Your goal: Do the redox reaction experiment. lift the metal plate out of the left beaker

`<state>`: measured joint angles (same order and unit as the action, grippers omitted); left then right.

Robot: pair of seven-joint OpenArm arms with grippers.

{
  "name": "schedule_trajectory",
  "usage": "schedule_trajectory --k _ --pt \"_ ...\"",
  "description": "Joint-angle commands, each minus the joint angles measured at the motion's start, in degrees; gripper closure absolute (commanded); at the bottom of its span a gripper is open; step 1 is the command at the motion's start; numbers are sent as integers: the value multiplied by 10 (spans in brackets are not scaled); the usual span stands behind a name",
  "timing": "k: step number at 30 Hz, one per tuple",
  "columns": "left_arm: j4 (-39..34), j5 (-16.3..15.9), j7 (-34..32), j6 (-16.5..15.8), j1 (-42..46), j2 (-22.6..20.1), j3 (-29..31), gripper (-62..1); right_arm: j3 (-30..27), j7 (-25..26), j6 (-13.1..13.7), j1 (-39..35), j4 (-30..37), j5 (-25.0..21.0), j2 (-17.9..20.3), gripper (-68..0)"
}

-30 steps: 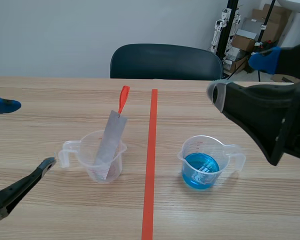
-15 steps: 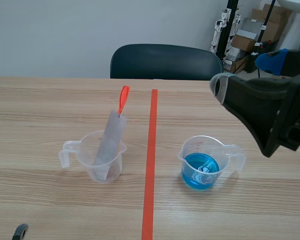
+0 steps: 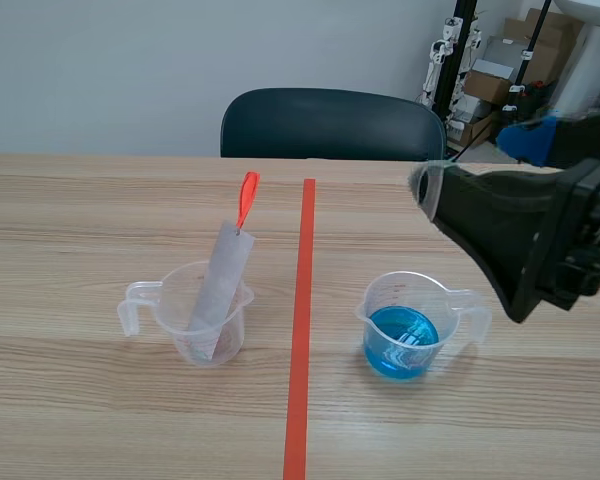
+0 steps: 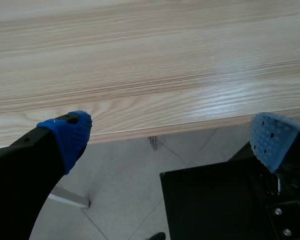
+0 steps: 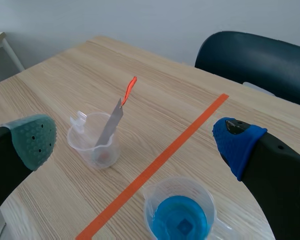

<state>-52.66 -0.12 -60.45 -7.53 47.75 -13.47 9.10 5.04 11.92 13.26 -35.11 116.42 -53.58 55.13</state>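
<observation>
Leaning in the left beaker (image 3: 170,312), the metal plate (image 3: 220,280) stood left of the tape line (image 3: 300,330). We held our right tool (image 5: 135,142) released, raised at the right; our left tool (image 4: 170,137) hung released off the table (image 4: 140,60)'s near edge.

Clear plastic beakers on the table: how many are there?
2. The left clear plastic beaker, left of the orange-red tape line, holds a leaning grey metal plate; the right clear plastic beaker, right of the line, holds blue liquid. None appears hidden.
</observation>
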Motion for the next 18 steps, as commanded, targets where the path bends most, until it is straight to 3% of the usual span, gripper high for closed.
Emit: schedule_trajectory --k 1,5,7,14,18 --pt "13 22 -37 -7 -19 -7 0 -623 17 6 1 28 -18 -14 -7 -679" --pt "97 70 -114 -12 -76 -9 0 -623 58 -31 1 80 -50 -22 -30 -679" --pt "136 73 -137 -12 -109 -9 0 -623 72 -48 1 103 -60 -22 -42 -679" --pt "239 144 -205 -31 -208 -10 0 -623 82 -94 0 156 -67 -51 -81 -679" --pt "283 152 -241 -43 -250 -10 0 -623 91 -123 -2 186 -67 -57 -105 -679"
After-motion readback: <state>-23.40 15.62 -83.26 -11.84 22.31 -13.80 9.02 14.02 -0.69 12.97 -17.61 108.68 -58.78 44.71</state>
